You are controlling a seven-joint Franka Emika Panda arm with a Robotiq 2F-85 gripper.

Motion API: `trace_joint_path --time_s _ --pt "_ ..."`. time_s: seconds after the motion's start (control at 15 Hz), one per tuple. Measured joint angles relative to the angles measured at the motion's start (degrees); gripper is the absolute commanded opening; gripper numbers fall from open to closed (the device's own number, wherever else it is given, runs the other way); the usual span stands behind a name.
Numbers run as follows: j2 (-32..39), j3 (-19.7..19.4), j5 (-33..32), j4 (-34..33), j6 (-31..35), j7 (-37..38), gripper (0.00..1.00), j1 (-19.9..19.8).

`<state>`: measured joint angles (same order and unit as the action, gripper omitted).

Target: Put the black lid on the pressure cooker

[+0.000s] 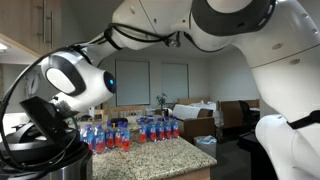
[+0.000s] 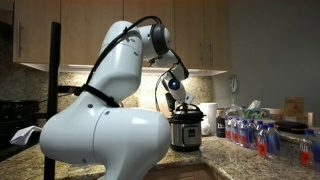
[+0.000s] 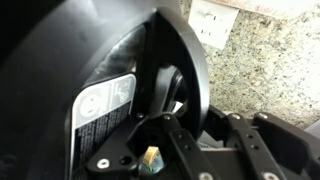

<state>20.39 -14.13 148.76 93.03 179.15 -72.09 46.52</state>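
The hand (image 3: pixel 178 128) is closed on the handle of the black lid (image 3: pixel 110 60) — glossy, curved plastic bearing a white label (image 3: pixel 105 105) — and holds it tilted just above the pressure cooker (image 2: pixel 187 133), a brushed steel cylinder with black trim. The cooker stands on a speckled granite counter (image 3: pixel 270 70) near clear bottles (image 1: pixel 130 133) — pale wooden cabinets (image 2: pixel 205 30) hang above.

I see the pressure cooker (image 2: pixel 187 133) on the counter (image 2: pixel 225 158), bottles (image 2: pixel 248 132) grouped beside it (not touching), cabinets (image 2: pixel 200 30) up behind.
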Motion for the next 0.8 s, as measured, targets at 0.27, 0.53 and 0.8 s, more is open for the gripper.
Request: trace_joint_path --time_s 0.27,0.53,0.8 --pt "0.04 1.22 -0.55 -0.14 0.18 0.22 0.05 1.09" --pt "-0.08 2.7 -1.03 -0.56 2.3 0.37 0.05 1.37" --pt "-6.98 2.68 -1.03 7.67 5.62 0.4 0.05 0.54"
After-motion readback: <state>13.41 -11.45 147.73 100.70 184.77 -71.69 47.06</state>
